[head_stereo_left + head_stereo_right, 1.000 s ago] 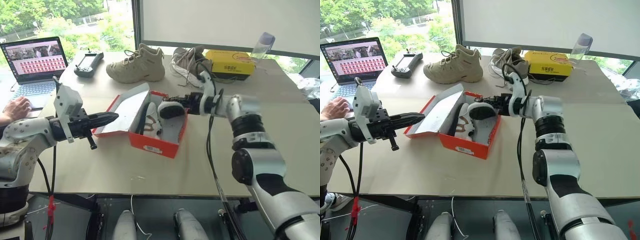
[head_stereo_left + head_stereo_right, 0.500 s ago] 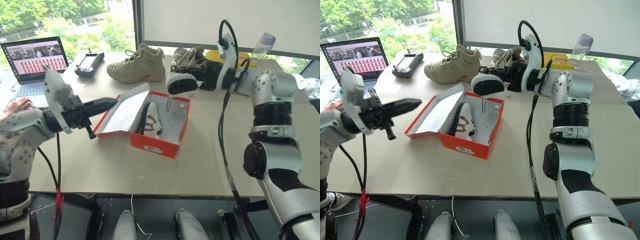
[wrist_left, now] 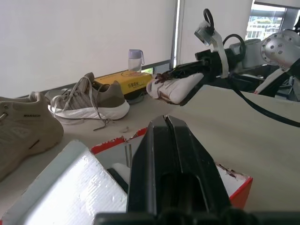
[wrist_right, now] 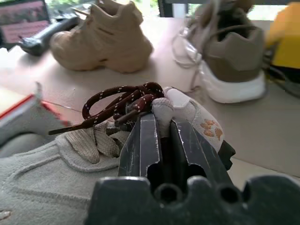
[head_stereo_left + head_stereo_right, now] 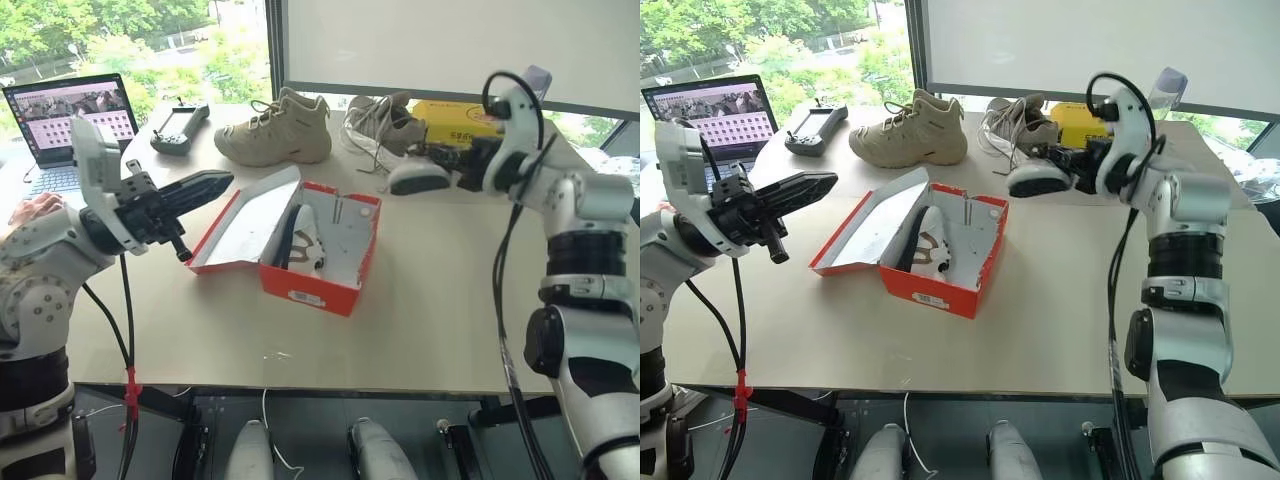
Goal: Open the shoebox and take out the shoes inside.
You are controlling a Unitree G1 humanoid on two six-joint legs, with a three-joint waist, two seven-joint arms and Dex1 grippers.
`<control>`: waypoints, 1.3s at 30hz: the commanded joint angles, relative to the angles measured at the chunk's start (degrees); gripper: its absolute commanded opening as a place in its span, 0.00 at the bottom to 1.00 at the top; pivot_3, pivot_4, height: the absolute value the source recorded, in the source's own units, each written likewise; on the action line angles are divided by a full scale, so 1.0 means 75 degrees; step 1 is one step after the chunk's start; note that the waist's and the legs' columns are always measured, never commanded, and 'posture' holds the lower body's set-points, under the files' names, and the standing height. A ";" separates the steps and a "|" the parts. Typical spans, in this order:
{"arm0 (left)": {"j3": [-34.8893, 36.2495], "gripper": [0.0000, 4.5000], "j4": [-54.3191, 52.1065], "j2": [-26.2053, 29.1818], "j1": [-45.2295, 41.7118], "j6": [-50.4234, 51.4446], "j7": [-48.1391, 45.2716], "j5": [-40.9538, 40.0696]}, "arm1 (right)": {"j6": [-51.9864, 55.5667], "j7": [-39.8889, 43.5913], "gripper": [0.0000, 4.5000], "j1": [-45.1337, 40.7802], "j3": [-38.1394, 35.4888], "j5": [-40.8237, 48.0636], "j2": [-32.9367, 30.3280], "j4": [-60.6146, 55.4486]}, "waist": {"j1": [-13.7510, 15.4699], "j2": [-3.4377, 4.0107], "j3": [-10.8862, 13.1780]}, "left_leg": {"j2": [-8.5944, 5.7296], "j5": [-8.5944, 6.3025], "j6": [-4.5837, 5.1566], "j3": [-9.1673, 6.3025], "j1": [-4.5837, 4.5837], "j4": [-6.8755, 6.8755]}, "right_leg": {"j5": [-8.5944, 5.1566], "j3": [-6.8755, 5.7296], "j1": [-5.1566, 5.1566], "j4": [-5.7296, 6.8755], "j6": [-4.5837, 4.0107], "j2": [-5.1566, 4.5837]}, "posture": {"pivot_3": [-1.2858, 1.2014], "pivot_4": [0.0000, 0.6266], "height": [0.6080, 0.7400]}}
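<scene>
Nearest me on the pale tabletop point(image 5: 420, 300) I see the red cardboard shoebox point(image 5: 310, 285) with its white-lined hinged lid point(image 5: 250, 228) thrown open toward my left. One small white lace-up sneaker with a black sole point(image 5: 303, 240) lies on its side inside, against the lid-side wall. My left hand point(image 5: 215, 183) hovers above the tabletop just left of the open lid, its two black fingers pressed together on nothing. Further out on the right, my right hand point(image 5: 1068, 160) is pinched tight on the heel tab of the second white sneaker point(image 5: 1038, 180), holding it in the air, clear of the box, sole down. Beyond it stand a big tan boot point(image 5: 275, 130), a grey-and-white sneaker point(image 5: 385, 122) and a flat yellow box point(image 5: 458, 125), with a laptop point(image 5: 72, 130) at far left.
</scene>
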 commanded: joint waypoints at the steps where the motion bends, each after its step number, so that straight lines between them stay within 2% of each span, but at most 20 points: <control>1: 0.0087 0.00 -0.0112 0.0012 -0.0060 -0.0181 -0.0008 0.0014 | -0.0779 -0.0137 0.01 0.0511 0.0324 -0.0448 -0.0038 0.0056 | -0.0022 0.0000 0.0000 | 0.0000 0.0000 0.0000 0.0000 0.0001 0.0000 | 0.0001 0.0002 0.0000 0.0000 0.0000 0.0000 | 0.52 0.24 0.58; 4: 0.0089 0.00 -0.0110 0.0011 -0.0051 -0.0173 -0.0026 -0.0007 | -0.0996 -0.0252 0.01 0.0846 0.0497 -0.0674 0.0039 0.0202 | -0.0046 0.0002 0.0001 | -0.0001 0.0001 0.0001 0.0000 0.0003 0.0000 | 0.0002 0.0004 0.0001 0.0001 0.0000 0.0000 | 0.52 0.24 0.58; 6: 0.0061 0.00 -0.0093 0.0041 -0.0017 -0.0195 -0.0077 0.0045 | -0.1026 -0.0357 0.21 0.1108 0.0787 -0.0999 -0.0030 0.0306 | -0.0077 0.0006 0.0003 | -0.0002 0.0001 0.0001 0.0001 0.0003 0.0002 | 0.0006 0.0008 0.0001 0.0001 0.0001 0.0001 | 0.52 0.24 0.58; 8: 0.0044 0.00 -0.0066 0.0069 -0.0018 -0.0201 -0.0109 0.0065 | -0.0834 -0.0268 0.32 0.1356 0.1145 -0.1292 -0.0225 0.0259 | -0.0072 0.0006 0.0002 | -0.0002 0.0001 0.0001 0.0001 0.0026 0.0014 | 0.0008 0.0007 0.0030 0.0000 0.0011 0.0000 | 0.52 0.24 0.58; 12: 0.0060 0.00 -0.0027 0.0098 -0.0007 -0.0207 -0.0168 0.0068 | -0.0486 -0.0015 0.62 0.1624 0.1805 -0.1797 -0.0689 -0.0147 | 0.0022 0.0005 0.0002 | -0.0002 -0.0001 -0.0001 0.0000 0.0113 0.0018 | -0.0026 0.0002 0.0136 -0.0026 0.0064 -0.0001 | 0.52 0.24 0.58; 17: 0.0046 0.00 0.0046 0.0118 0.0060 -0.0247 -0.0314 0.0150 | -0.0405 0.0199 0.99 0.1951 0.2565 -0.2534 -0.1304 -0.0634 | 0.0035 -0.0005 -0.0004 | -0.0002 -0.0001 -0.0002 0.0001 0.0121 0.0027 | -0.0029 0.0004 0.0151 -0.0037 0.0057 -0.0002 | 0.52 0.24 0.58; 24: 0.0006 0.00 0.0119 0.0081 0.0085 -0.0284 -0.0442 0.0281 | -0.0221 0.0224 0.99 0.1738 0.2211 -0.2318 -0.1262 -0.1155 | 0.0014 -0.0005 -0.0004 | -0.0001 -0.0001 -0.0001 0.0001 0.0118 0.0011 | -0.0026 0.0004 0.0144 -0.0037 0.0065 -0.0001 | 0.52 0.24 0.58; 34: 0.0055 0.00 0.0322 0.0042 0.0434 -0.0431 -0.0673 0.0367 | 0.0423 0.0578 0.99 0.0650 0.1584 -0.1756 -0.1497 -0.2490 | -0.0013 0.0011 0.0006 | -0.0002 -0.0001 -0.0001 0.0005 0.0114 -0.0007 | -0.0025 0.0009 0.0125 -0.0036 0.0064 -0.0001 | 0.52 0.24 0.58; 39: 0.0111 0.00 0.0426 0.0088 0.0658 -0.0523 -0.0820 0.0399 | 0.0957 0.0902 0.99 0.0034 0.1516 -0.1325 -0.1324 -0.3121 | 0.0009 0.0012 0.0007 | -0.0001 -0.0001 -0.0001 0.0005 0.0112 -0.0009 | -0.0027 0.0008 0.0122 -0.0038 0.0063 -0.0001 | 0.52 0.24 0.58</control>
